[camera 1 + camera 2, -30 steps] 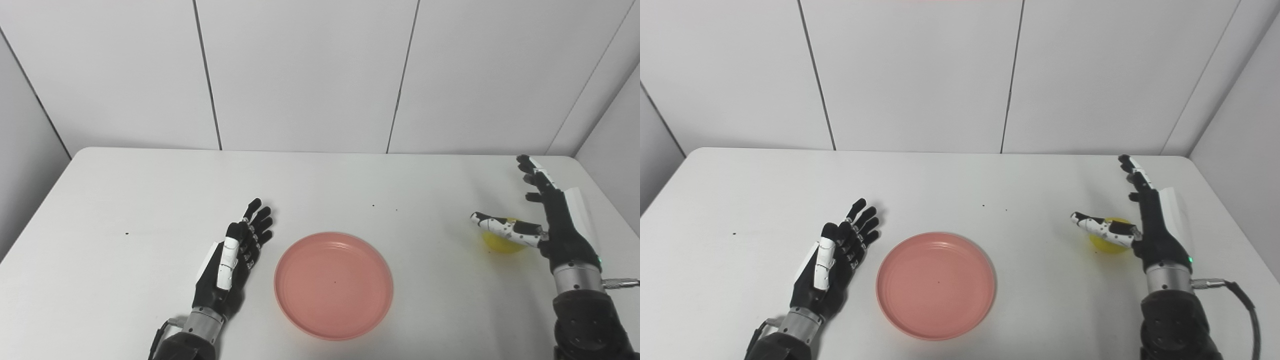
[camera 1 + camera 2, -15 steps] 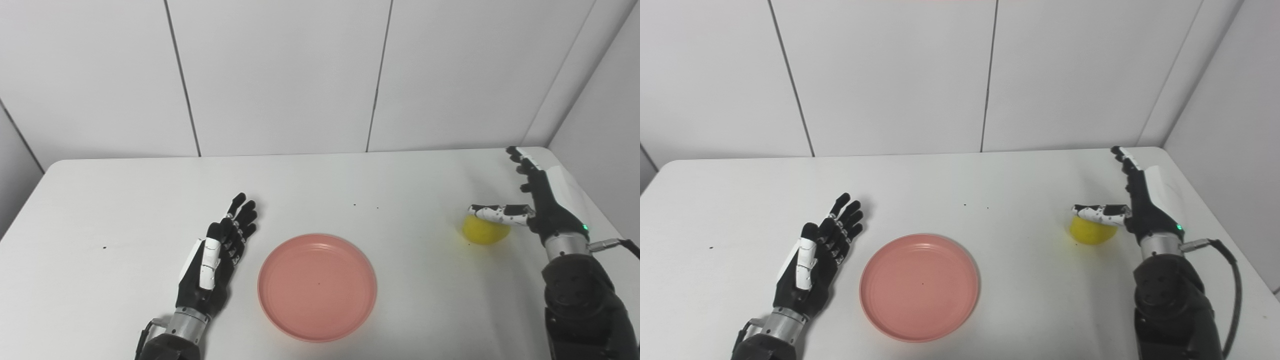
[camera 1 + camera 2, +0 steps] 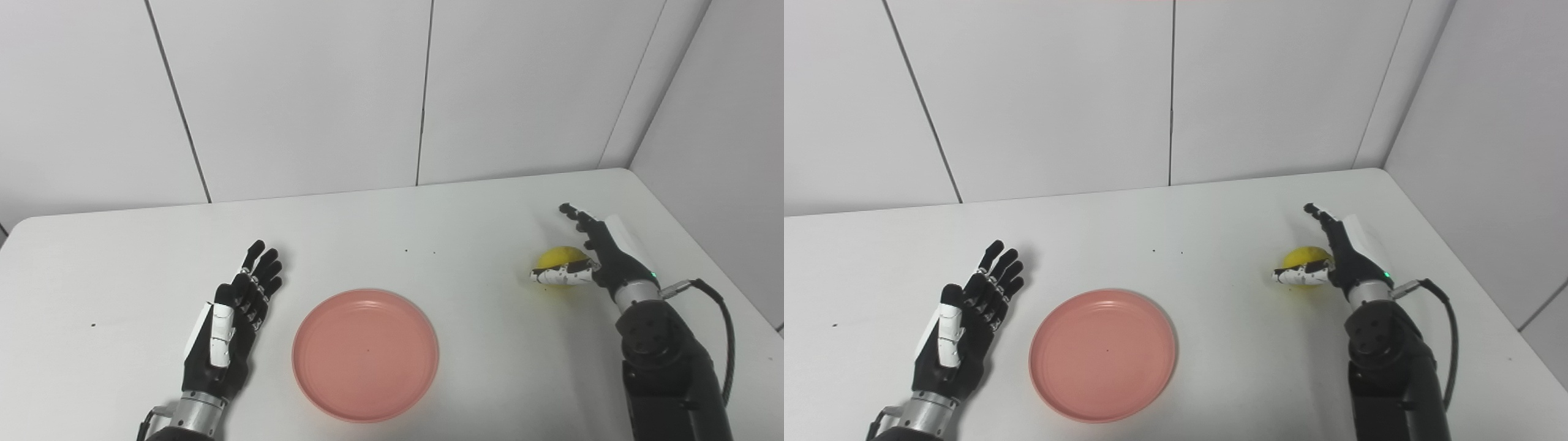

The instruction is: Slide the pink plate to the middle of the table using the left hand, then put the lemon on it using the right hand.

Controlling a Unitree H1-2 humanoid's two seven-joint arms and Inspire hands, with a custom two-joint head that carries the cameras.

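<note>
Pink plate mid-bench, lemon at right.
White bench (a few dark specks) meets pale panelled walls; left hand spread empty beside plate, right hand wide around lemon.

White table fills the lower half of the frame, rounded corner at upper right. A few small dark specks on it near center, one more at far left. White panelled wall across the top with dark vertical seams; angled side panel at right edge.
</note>
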